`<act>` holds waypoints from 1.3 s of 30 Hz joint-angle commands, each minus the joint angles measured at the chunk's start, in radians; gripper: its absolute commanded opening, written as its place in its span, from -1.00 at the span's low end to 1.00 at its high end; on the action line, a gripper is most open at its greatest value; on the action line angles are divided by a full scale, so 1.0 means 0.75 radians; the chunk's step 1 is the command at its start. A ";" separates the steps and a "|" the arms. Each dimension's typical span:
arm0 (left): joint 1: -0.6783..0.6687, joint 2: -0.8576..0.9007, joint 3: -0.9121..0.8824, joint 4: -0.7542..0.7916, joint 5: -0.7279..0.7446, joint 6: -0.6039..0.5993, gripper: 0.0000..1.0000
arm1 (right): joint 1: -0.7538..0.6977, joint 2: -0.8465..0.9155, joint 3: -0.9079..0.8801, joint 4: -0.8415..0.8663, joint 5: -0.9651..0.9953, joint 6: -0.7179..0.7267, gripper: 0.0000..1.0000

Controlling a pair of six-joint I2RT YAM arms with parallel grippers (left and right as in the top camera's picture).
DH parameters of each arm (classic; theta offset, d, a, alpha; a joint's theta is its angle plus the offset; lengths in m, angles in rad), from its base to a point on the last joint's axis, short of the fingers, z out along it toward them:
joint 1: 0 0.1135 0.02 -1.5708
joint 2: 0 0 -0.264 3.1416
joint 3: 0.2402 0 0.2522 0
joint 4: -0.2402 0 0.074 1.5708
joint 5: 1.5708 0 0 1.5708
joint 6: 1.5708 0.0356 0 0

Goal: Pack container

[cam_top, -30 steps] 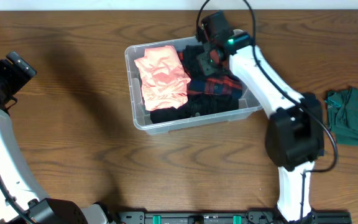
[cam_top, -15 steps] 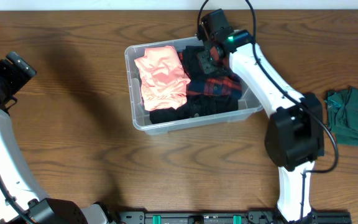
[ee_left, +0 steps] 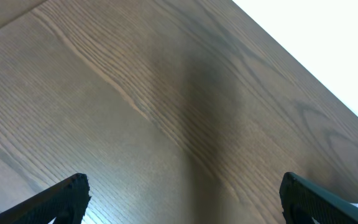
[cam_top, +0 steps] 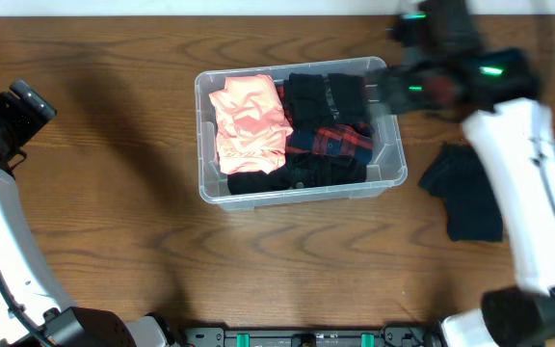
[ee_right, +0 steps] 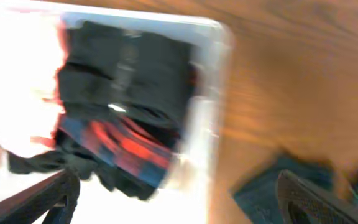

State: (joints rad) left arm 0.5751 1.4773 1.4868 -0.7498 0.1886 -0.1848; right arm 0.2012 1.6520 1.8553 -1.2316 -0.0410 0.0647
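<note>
The container (cam_top: pixel 206 145) is a clear plastic bin in the middle of the table. It holds a pink garment (cam_top: pixel 249 120), a black garment (cam_top: pixel 326 96), a red-and-blue plaid piece (cam_top: pixel 340 142) and more black cloth along its front. My right gripper (cam_top: pixel 385 92) is blurred above the bin's right end, open and holding nothing. In the right wrist view the gripper (ee_right: pixel 179 200) spans the container's right wall (ee_right: pixel 211 106). My left gripper (cam_top: pixel 13 114) hangs open at the far left, and the left wrist view shows the gripper (ee_left: pixel 185 199) over bare wood.
A dark green cloth (cam_top: pixel 465 198) lies on the table right of the container, partly under the right arm; it also shows as the dark green cloth (ee_right: pixel 263 186) in the right wrist view. The table's far edge (ee_left: pixel 328 81) runs close behind the left gripper.
My right gripper opened, let go of the black garment in the bin and swung up and to the right. The container now sits squarer. The left arm has not moved.
</note>
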 commanded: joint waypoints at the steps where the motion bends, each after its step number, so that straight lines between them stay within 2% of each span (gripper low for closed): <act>1: 0.004 0.008 0.001 0.005 0.012 0.012 0.96 | -0.172 -0.036 -0.004 -0.089 -0.030 0.015 0.98; 8: 0.004 0.008 0.001 0.005 0.012 0.012 0.96 | -0.666 -0.053 -0.006 -0.259 -0.111 0.021 0.98; 11: 0.004 0.008 0.001 0.005 0.012 0.012 0.96 | -0.869 -0.049 -0.007 -0.225 -0.181 0.005 0.97; 14: 0.004 0.008 0.001 0.005 0.012 0.012 0.96 | -1.055 -0.026 -0.010 -0.173 -0.226 0.068 0.97; 19: 0.004 0.008 0.001 0.005 0.012 0.012 0.96 | -1.290 0.060 -0.011 -0.158 -0.231 0.115 0.99; 29: 0.004 0.008 0.001 0.005 0.012 0.012 0.96 | -1.527 0.267 -0.112 -0.088 -0.235 0.098 0.98; 32: 0.004 0.008 0.001 0.005 0.012 0.012 0.96 | -1.560 0.300 -0.170 0.013 -0.263 -0.041 0.98; 39: 0.004 0.008 0.001 0.005 0.012 0.012 0.96 | -1.593 0.410 -0.252 0.114 -0.528 -0.424 0.98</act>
State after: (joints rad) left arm 0.5751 1.4776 1.4868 -0.7502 0.1886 -0.1848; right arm -0.9848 1.9209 1.6871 -1.1522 -0.3248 -0.0875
